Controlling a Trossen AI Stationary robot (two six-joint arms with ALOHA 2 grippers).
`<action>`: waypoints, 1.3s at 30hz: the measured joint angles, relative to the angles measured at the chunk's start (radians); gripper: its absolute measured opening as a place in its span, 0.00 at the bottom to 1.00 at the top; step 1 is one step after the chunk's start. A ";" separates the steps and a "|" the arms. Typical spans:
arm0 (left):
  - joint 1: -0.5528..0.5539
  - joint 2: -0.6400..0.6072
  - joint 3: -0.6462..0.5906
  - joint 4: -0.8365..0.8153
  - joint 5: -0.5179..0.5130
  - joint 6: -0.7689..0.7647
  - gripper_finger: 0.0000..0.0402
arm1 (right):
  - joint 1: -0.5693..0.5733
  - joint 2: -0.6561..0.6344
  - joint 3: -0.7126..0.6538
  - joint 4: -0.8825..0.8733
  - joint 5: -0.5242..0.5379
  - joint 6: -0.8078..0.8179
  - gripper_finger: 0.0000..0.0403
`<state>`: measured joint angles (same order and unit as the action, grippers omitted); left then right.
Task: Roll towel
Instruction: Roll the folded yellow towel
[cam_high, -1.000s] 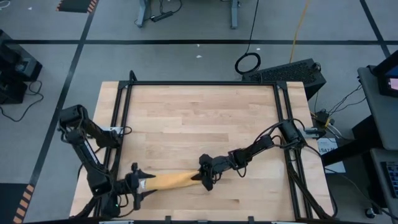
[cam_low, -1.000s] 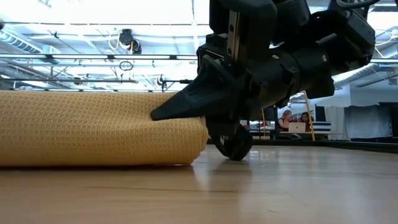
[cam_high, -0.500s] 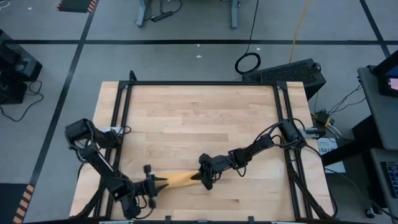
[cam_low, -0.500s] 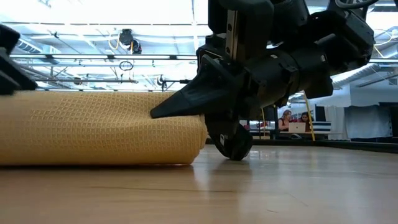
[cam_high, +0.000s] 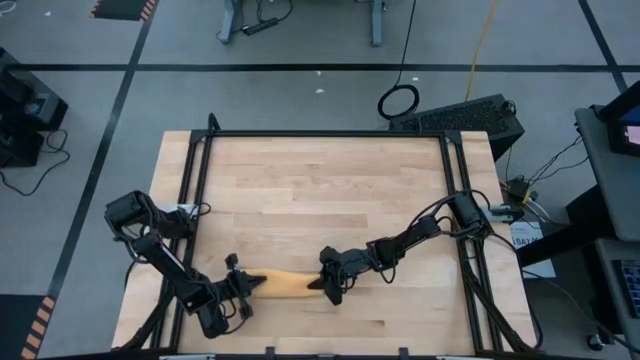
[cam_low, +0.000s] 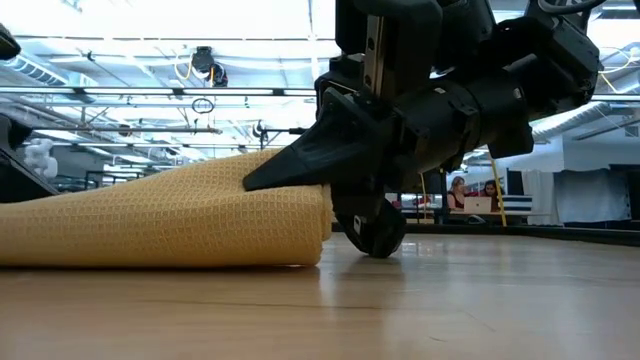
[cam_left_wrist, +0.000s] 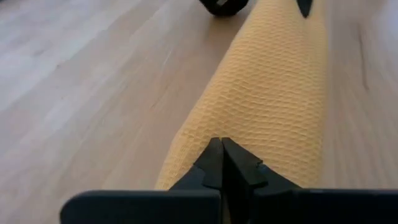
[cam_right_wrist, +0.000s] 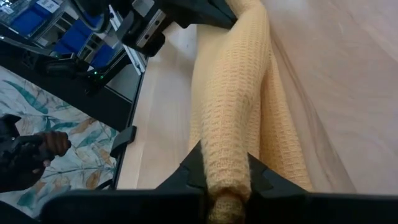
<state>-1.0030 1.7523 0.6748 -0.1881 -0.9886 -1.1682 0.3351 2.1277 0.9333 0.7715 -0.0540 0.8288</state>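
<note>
Since a second ago the left gripper (cam_high: 256, 284) has come down and inward and closed on the left end of the towel (cam_high: 288, 285), which now tapers down toward it. The towel, a mustard-yellow roll, lies near the front edge of the tabletop, left of its middle. The right gripper (cam_high: 323, 286) is clamped on the roll's right end. In the left wrist view, the fingers (cam_left_wrist: 219, 163) meet tip to tip, pinching the cloth.
</note>
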 joint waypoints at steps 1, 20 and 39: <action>0.005 0.000 -0.002 0.001 0.001 -0.011 0.01 | 0.000 0.000 0.000 0.000 0.000 0.000 0.06; 0.135 -0.002 -0.028 0.097 0.129 -0.057 0.01 | 0.058 -0.349 -0.008 -0.685 0.280 -0.254 0.62; 0.184 -0.001 -0.028 0.166 0.154 -0.095 0.02 | 0.082 0.060 0.110 0.057 0.403 -0.621 0.02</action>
<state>-0.8192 1.7515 0.6464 -0.0223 -0.8349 -1.2630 0.4171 2.1877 1.0435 0.8283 0.3494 0.2075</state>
